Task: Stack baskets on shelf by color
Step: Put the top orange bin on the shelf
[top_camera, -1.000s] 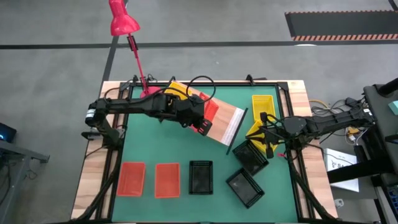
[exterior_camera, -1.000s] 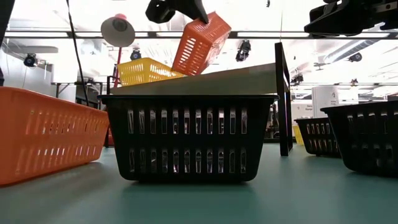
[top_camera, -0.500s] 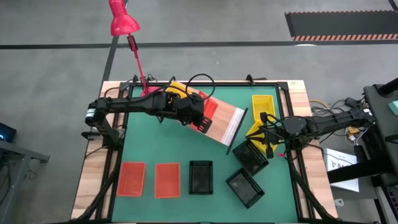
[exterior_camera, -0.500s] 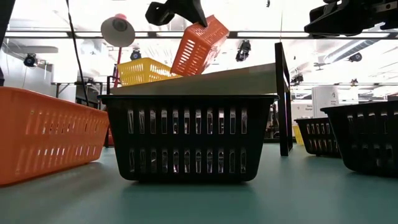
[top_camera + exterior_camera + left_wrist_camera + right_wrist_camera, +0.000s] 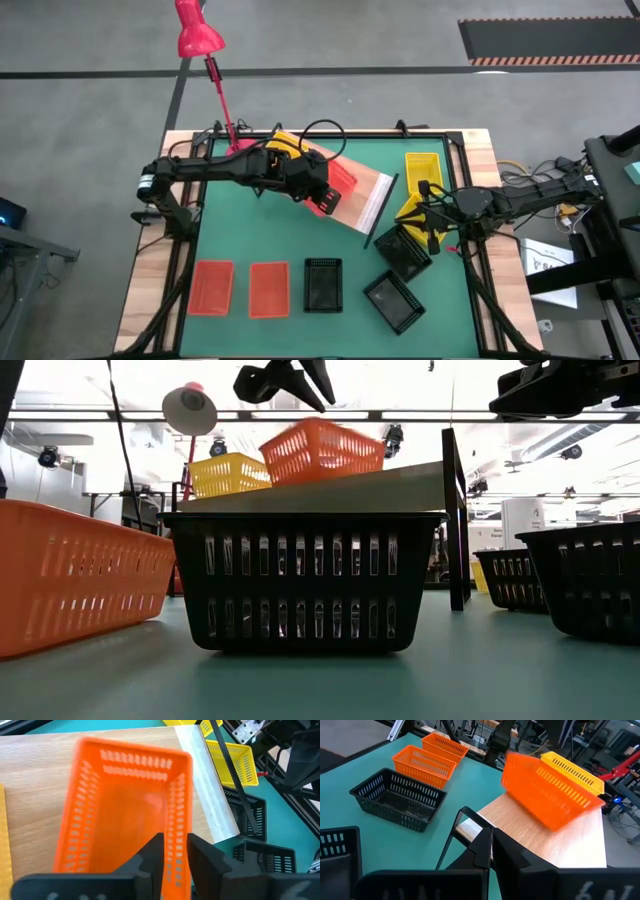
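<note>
A red-orange basket [image 5: 338, 183] lies open side up on the light-wood shelf [image 5: 372, 197], blurred in the wrist views. It sits about level on the plank [image 5: 325, 452]. My left gripper [image 5: 305, 378] stands open just above it, clear of it in the low view. In the left wrist view the fingers [image 5: 175, 842] stand on either side of the basket's wall [image 5: 176, 815]. A yellow basket [image 5: 284, 146] rests on the shelf's far left end. My right gripper [image 5: 491, 845] waits shut at the table's right side [image 5: 432, 215].
Two red-orange baskets [image 5: 211, 287] [image 5: 268, 289] and a black one [image 5: 322, 284] lie along the near edge. Two more black baskets [image 5: 393, 302] [image 5: 403, 250] and two yellow ones [image 5: 423, 172] [image 5: 410, 211] lie at the right. A red lamp [image 5: 197, 30] stands at the far left.
My left gripper has opened and let go of the red-orange basket without moving off. The basket hung steeply tilted from the fingers; it has dropped onto the shelf and now lies about level, next to the yellow basket.
</note>
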### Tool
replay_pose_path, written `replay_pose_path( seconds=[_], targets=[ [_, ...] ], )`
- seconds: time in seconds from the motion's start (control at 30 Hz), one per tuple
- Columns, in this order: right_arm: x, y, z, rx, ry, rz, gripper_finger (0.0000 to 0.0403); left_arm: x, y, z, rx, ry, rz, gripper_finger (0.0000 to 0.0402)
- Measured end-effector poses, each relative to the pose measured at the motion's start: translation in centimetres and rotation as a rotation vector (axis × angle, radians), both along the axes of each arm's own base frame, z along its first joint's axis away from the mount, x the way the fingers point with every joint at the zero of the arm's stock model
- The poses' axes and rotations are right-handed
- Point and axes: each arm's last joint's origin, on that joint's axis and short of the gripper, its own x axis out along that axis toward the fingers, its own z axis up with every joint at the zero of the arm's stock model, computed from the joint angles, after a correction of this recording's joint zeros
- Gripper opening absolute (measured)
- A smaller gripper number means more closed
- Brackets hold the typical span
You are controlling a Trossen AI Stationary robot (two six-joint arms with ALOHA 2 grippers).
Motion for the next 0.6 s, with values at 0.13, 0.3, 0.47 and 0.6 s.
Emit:
replay_pose_path(
  seconds=[0.13,0.3,0.47,0.6],
  targets=[
    [0.0,0.0,0.0,0.000,0.000,0.000,0.0009,0.0,0.0,0.0,0.000,-0.003,0.000,0.0083],
    [0.0,0.0,0.0,0.007,0.001,-0.002,0.0009,0.3,0.0,0.2,0.038,-0.026,-0.044,0.0087],
    [0.0,0.0,0.0,0.019,-0.002,-0.006,0.0009,0.8,-0.9,0.7,0.194,-0.050,-0.235,0.0087],
    [0.1,0.0,0.2,0.038,-0.020,-0.010,0.0009,1.0,-3.1,1.0,0.331,-0.052,-0.426,0.0087]
  ],
)
